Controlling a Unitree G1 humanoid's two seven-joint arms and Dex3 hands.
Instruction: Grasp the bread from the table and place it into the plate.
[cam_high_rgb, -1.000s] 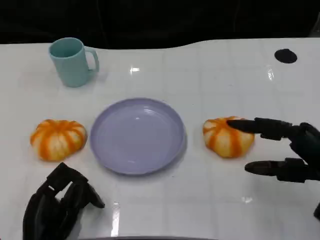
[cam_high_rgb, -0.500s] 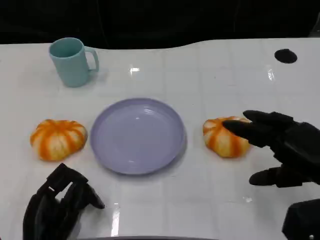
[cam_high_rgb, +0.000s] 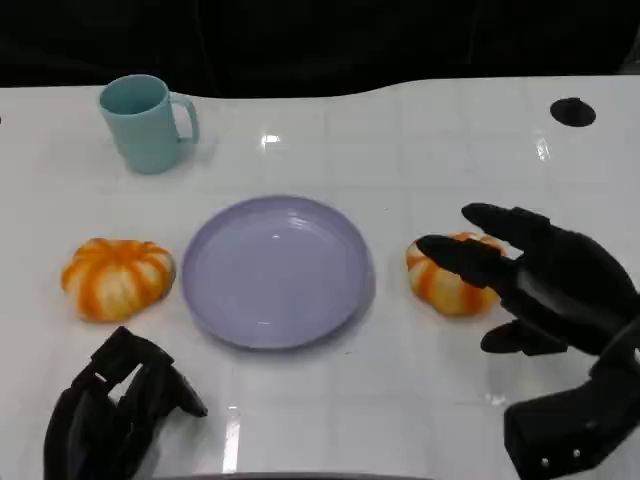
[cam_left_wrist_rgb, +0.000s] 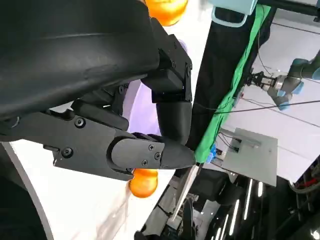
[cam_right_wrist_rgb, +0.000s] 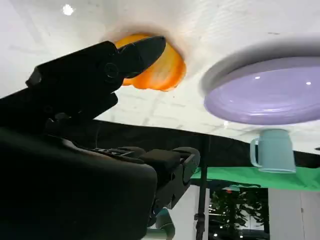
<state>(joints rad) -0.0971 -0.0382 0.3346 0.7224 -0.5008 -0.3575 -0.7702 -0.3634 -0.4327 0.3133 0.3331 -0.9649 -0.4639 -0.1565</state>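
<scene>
The white tabletop (cam_high_rgb: 420, 150) carried the lilac plate (cam_high_rgb: 275, 270) at the frame's centre, nothing on it. I judged I was in the reaching step: my right hand (cam_high_rgb: 545, 280), released with fingers spread, hovered at centre right over the bread (cam_high_rgb: 450, 275), which lay just right of the plate. Closing around that loaf seemed the next need. My left hand (cam_high_rgb: 120, 410) sat clenched on nothing at lower left, near a second loaf (cam_high_rgb: 117, 278).

Orange-and-cream striped bread (cam_high_rgb: 452, 274), lilac plate (cam_high_rgb: 275, 270), teal mug (cam_high_rgb: 145, 122), black fingers (cam_high_rgb: 460, 257).
</scene>
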